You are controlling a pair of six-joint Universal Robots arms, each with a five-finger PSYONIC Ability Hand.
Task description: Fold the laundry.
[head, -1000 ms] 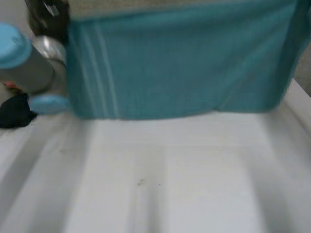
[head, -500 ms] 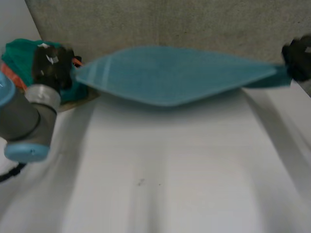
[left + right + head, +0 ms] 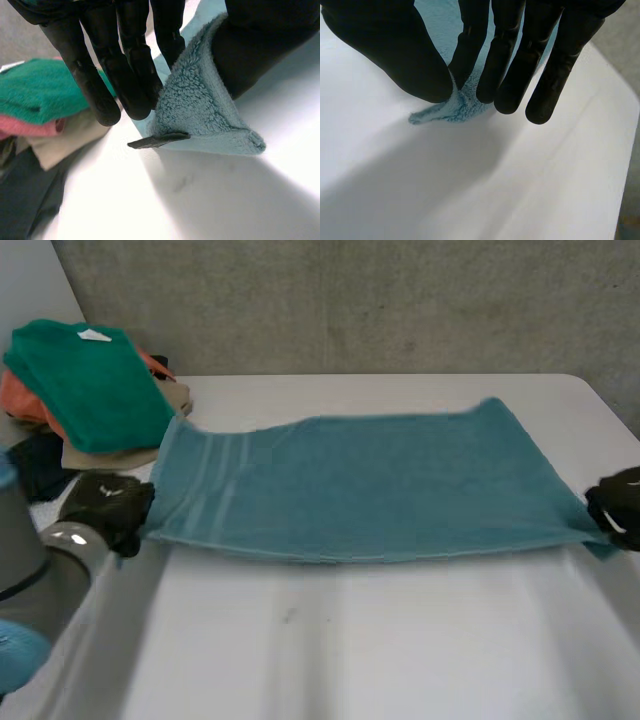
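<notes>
teal terry towel (image 3: 360,485) lowered from mid-air flat onto white desk (image 3: 350,640), long axis side to side, striped end at left robot hand (image 3: 105,508) pinching near corner, right robot hand (image 3: 618,508) pinching opposite near corner

One teal towel (image 3: 370,485) is lying spread flat on the table (image 3: 340,650), long edges running 9 to 3 o'clock, pale stripes sitting toward 9.

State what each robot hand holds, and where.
Both pinch the teal towel: left robot hand its striped-end near corner, right robot hand the opposite near corner.
</notes>
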